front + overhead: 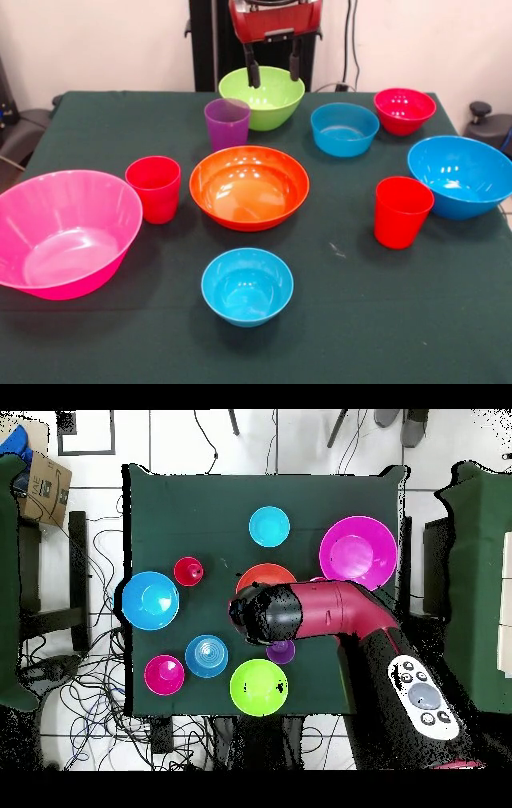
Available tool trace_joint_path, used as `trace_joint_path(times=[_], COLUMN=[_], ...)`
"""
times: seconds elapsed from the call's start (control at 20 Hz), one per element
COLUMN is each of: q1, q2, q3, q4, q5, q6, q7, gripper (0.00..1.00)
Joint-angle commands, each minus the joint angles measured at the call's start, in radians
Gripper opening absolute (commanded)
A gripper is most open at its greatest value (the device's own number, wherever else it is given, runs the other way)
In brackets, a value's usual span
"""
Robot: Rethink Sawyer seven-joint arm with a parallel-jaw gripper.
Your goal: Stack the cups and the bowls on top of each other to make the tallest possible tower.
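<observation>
Here your front view shows the gripper (274, 71) open and empty in front of the lime green bowl (262, 97) by the table's far edge, while overhead the arm (320, 612) hides the gripper.

Glossy plastic bowls (249, 186), matt cloth (384, 320)

Bare green tablecloth (400, 320) is seen across the lower right and lower left of the front view. Mid-frame is crowded: the glossy orange plastic bowl (249, 186) is flanked closely by the red plastic tumbler (154, 188) and, above it, the translucent purple cup (227, 122) touching the lime green bowl (268, 96).
</observation>
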Motion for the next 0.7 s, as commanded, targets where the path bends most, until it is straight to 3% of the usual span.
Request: trace_joint_path(times=[0.05, 0.7], q1=[0.015, 0.062], q2=[0.044, 0.011], q3=[0.007, -0.006], q4=[0.015, 0.109], q5=[-0.084, -0.102], q6=[0.0, -0.058], q7=[-0.059, -0.007], gripper=[1.0, 1.0])
